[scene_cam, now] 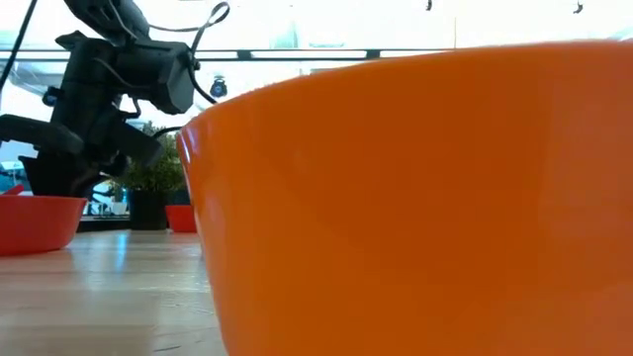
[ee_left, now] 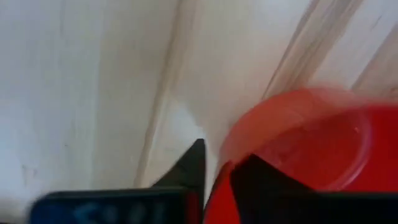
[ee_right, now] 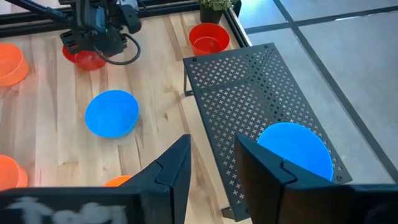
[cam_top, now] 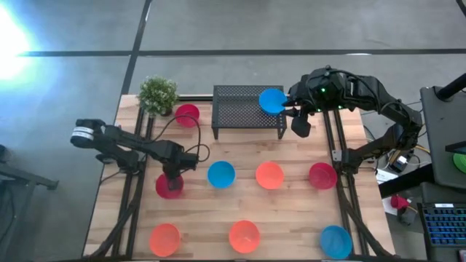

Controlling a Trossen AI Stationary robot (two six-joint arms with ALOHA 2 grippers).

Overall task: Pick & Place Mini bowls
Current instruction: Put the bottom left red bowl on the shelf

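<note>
The left gripper (cam_top: 170, 182) is down on a red bowl (cam_top: 169, 187) at the left of the table (cam_top: 291, 156), its fingers (ee_left: 194, 167) astride the bowl's rim, one outside and one inside; whether they have pinched it yet I cannot tell. Nearer the front edge from it sit an orange bowl (cam_top: 164, 239) and a second orange bowl (cam_top: 244, 236). Toward the back from it stand a plant (cam_top: 157, 94) and another red bowl (cam_top: 187, 114). Just to its right lies a blue bowl (cam_top: 220, 174), then an orange one (cam_top: 269, 175) and a red one (cam_top: 322, 175), in a row. A blue bowl (cam_top: 335, 241) sits at the front right corner.

The right gripper (cam_top: 298, 116) hangs by the right end of the black rack (cam_top: 237, 113), jaws parted and empty. A blue bowl (cam_top: 272, 100) rests on the rack top, just beside its fingers (ee_right: 264, 168).
</note>
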